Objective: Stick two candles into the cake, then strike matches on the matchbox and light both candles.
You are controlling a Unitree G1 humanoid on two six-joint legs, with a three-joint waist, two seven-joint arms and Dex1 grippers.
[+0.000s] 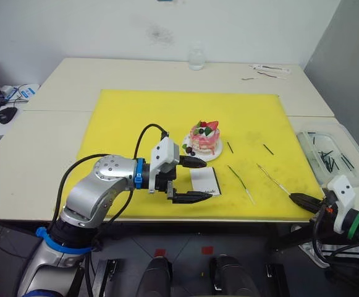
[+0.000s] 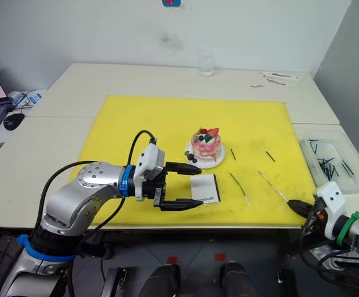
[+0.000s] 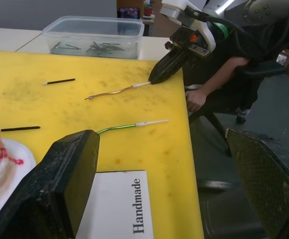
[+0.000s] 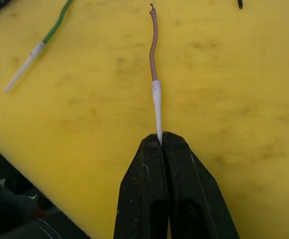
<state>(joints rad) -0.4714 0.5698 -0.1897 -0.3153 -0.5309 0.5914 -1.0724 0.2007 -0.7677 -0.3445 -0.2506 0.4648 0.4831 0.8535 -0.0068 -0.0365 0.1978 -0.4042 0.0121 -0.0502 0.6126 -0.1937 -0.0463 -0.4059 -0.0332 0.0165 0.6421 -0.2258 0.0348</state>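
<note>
The pink-and-white cake (image 1: 204, 137) sits on its small white plate (image 1: 214, 155) in the middle of the yellow mat (image 1: 142, 124). In front of it lies the white "Handmade" matchbox (image 1: 205, 181). My left gripper (image 1: 207, 179) is open, one finger by the plate and the other at the matchbox's near edge. A green candle (image 1: 240, 179) and a brownish candle (image 1: 272, 178) lie flat to the right. My right gripper (image 4: 160, 142) is shut on the brownish candle's pale end at the mat's front right corner. Two short dark matches (image 1: 230, 147) (image 1: 268, 148) lie behind the candles.
A clear plastic box (image 1: 330, 154) holding several dark sticks stands right of the mat. A glass (image 1: 196, 59) is at the table's back edge, with small items (image 1: 269, 69) at the back right. A mouse (image 1: 6, 114) lies far left. A person's hand (image 3: 196, 99) shows beyond the table edge.
</note>
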